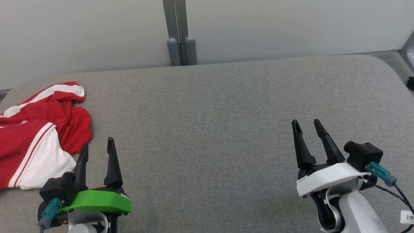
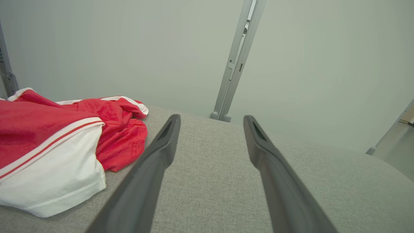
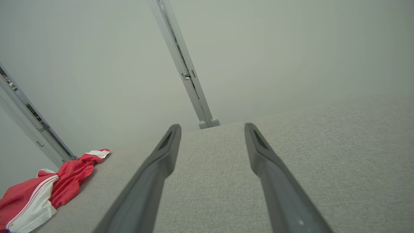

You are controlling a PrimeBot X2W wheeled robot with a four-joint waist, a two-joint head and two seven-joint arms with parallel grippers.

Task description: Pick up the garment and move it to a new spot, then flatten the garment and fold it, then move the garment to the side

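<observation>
Red-and-white garment (image 1: 38, 129) lying crumpled at the left edge of the grey fabric-covered table (image 1: 210, 113). Left pincer (image 1: 97, 142), green-capped, at near left just beside the garment, fingers spread wide and holding nothing. Right pincer (image 1: 306, 122), white-capped, at near right, well apart from the garment, likewise wide open and empty. A pale wall (image 1: 81, 32) with a grey post (image 1: 179, 32) stands at the far side.

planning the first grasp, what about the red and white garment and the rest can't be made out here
garment: its left part runs off the head view's left edge, and the left wrist view crops it too; crumpled folds hide its shape.
dark object: cut by the head view's right edge, too small to identify.
label at the head view's lower right: cropped by the edge, print unreadable.
</observation>
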